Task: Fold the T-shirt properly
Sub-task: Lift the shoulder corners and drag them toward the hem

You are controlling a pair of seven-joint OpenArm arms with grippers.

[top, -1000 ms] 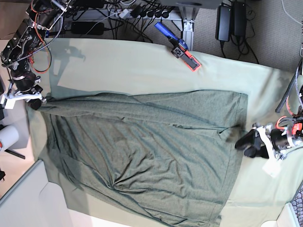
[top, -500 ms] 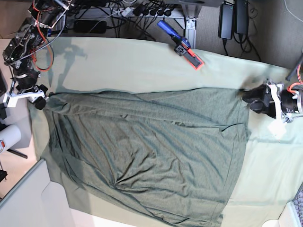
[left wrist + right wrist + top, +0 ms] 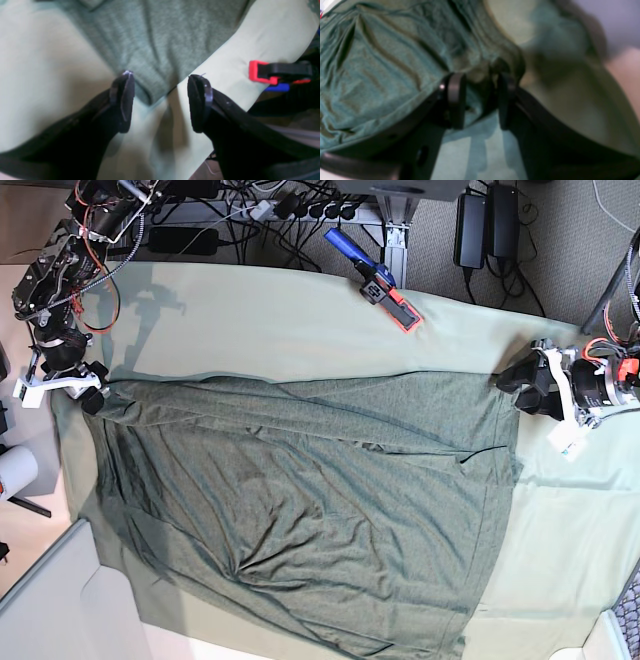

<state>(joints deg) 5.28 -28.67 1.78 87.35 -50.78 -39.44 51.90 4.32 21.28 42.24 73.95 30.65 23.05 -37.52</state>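
Mint-green table cloth [image 3: 300, 320] covers your table, with a red-and-blue clamp [image 3: 378, 280] on its far edge. Your T-shirt [image 3: 300, 500], dark heathered knit and creased, lies partly folded across it. Your left gripper [image 3: 160, 100] hangs fingers apart over one shirt corner; your right gripper [image 3: 477, 100] straddles bunched fabric, fingers parted.

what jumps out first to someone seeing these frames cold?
The big dark T-shirt, lying wrinkled and partly folded across most of the pale green table cloth. Next, the two claws at its far-edge corners: the left claw open just off the corner at the base view's right, the right claw at the opposite corner, fabric bunched between its fingers in the wrist view. A red, black and blue clamp grips the cloth's far edge.
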